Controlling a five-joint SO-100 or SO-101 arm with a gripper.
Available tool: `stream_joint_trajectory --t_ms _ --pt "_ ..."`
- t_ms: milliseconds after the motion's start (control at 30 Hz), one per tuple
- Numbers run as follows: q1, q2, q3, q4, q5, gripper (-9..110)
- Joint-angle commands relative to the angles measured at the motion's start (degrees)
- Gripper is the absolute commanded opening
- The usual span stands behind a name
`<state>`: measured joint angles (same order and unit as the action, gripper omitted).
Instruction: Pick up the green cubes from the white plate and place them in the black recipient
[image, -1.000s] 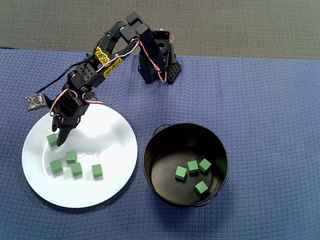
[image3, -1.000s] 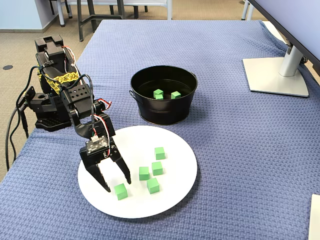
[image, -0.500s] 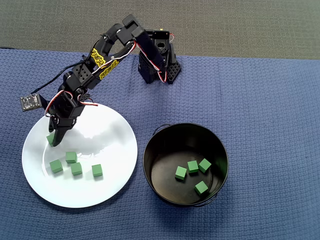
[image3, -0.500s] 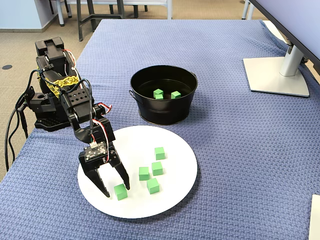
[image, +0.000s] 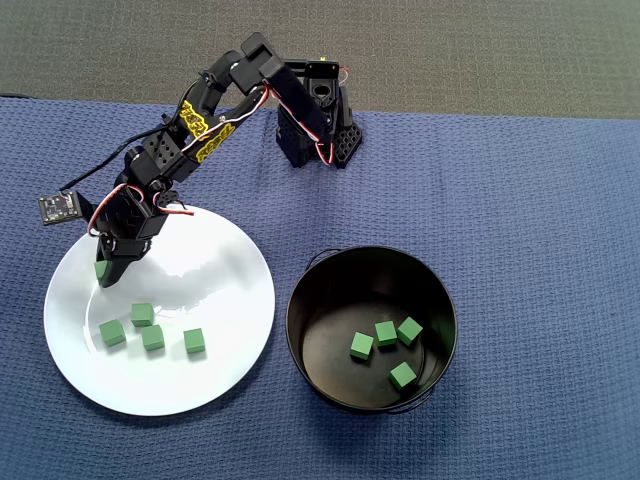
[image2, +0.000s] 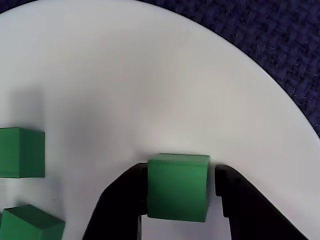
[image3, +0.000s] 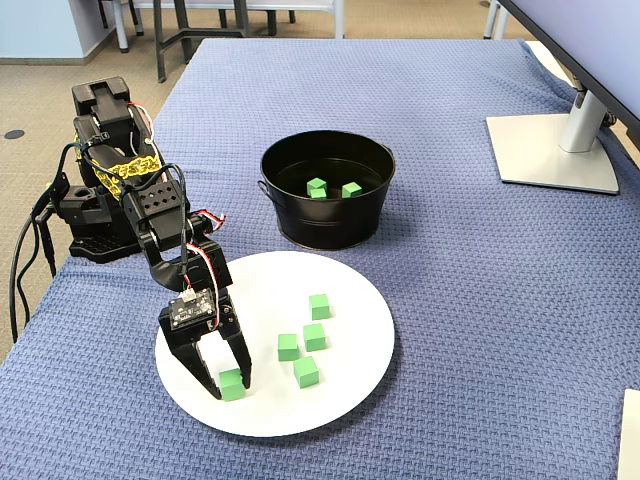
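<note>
From overhead, the gripper (image: 104, 272) reaches down over the white plate's (image: 215, 385) far-left edge, closing around one green cube (image: 101, 269); four green cubes lie just beyond it, and the black recipient (image: 300, 300) with four more stands well off to its right. At the wrist, both fingers (image2: 120, 200) flank the cube squarely, apparently for a secure lift. Seen from the fixed camera, the gripper (image3: 227, 385) meets the plate (image3: 350, 400) at a slant.

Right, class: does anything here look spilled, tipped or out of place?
Nothing stands out. Every green cube sits on the white plate or in the upright black bucket, and the claw is closing on one cube at the plate's edge.
</note>
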<state>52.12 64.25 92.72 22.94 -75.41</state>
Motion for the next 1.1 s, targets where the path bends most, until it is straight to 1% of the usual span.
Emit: stream_joint_trajectory --t_ms 0,200,333,400,533,567,633,733,833,933,1067 --pt "0.1 1.0 -3.8 -1.6 1.1 3" --pt "-0.1 2.5 -2.5 -2.3 3.2 0" --pt "-0.4 8.5 1.1 -2.8 7.2 0" --pt "-0.6 14.3 3.4 -1.8 12.1 0" --pt "-2.3 27.9 7.3 5.1 22.1 0" --pt "-3.1 31.5 8.1 7.5 24.9 0" --pt "-5.4 36.7 6.2 16.1 32.6 0" --pt "-9.8 43.2 2.6 28.0 43.2 0" --pt "-16.3 48.5 0.4 35.9 51.9 0" --pt "-26.2 51.1 -1.0 42.7 58.7 0" --pt "-40.7 50.6 -2.1 46.6 67.9 0"
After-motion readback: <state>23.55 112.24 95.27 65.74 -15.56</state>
